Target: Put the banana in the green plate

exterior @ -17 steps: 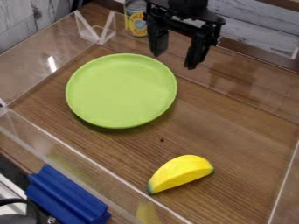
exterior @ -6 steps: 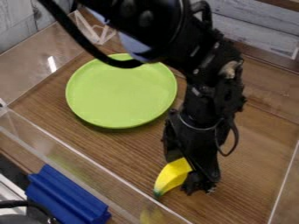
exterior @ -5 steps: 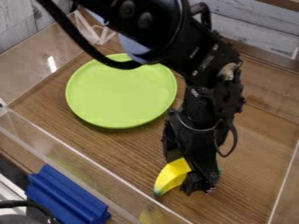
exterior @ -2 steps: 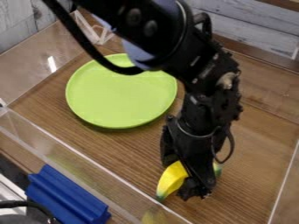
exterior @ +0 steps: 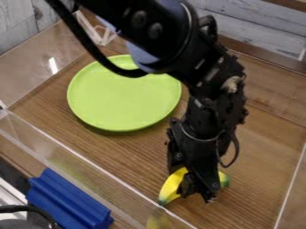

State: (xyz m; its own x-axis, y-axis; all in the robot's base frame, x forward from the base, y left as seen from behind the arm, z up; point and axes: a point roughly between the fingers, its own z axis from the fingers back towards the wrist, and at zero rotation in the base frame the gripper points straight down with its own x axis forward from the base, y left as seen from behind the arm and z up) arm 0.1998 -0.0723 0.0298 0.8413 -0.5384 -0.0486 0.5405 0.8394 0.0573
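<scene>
Green plate [exterior: 120,94] = landmark, flat on wooden table [exterior: 138,152], near the clear tray wall. Banana [exterior: 174,185] also on table, on the near side of the plate & over to the right in the view, well apart from it, not touching. Gripper [exterior: 198,183] is down on the banana w/ jaws closed around its middle; both ends stick out, one each side, dark-green tip at the lower left. Black arm [exterior: 180,45] comes in from the top of the view, passing just beside/over the plate's right edge, w/ a black cable [exterior: 78,36] looping across the plate's far edge. Blue block-like thing [exterior: 68,201] sits below the plate in the view, beyond the clear wall [exterior: 89,179], apart from plate & banana.
</scene>
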